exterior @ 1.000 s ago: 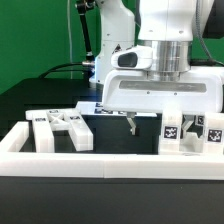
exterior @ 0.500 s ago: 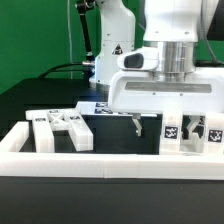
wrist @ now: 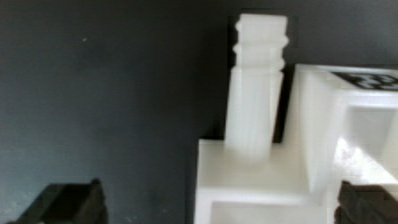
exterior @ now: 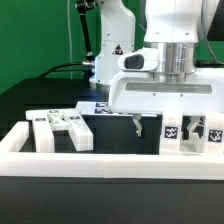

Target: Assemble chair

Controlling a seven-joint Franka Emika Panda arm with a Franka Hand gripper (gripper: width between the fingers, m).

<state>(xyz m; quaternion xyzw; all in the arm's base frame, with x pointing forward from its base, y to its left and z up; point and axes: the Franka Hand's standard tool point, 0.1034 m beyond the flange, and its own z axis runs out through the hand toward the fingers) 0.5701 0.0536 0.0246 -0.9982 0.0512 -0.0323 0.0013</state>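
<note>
White matte chair parts [exterior: 60,131] piled toward the exterior view's left on the black table [exterior: 112,130], tagged parts [exterior: 190,131] toward its right. Tool [exterior: 148,124] low beside the tagged parts, spread wide, clamping nothing. Best bet: centre over ribbed peg piece [wrist: 258,100], drop straight, close squarely. White border rail [exterior: 100,160] in front, green backdrop [exterior: 35,40].

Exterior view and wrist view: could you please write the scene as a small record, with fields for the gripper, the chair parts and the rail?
gripper: open, low over the table, a white block seen between its fingers
left chair parts: white blocks lying at the exterior view's left
right chair parts: tagged blocks at the exterior view's right, beside the gripper
ridged post: in wrist view, juts from a wider white block
border rail: white, in front of the parts
</note>
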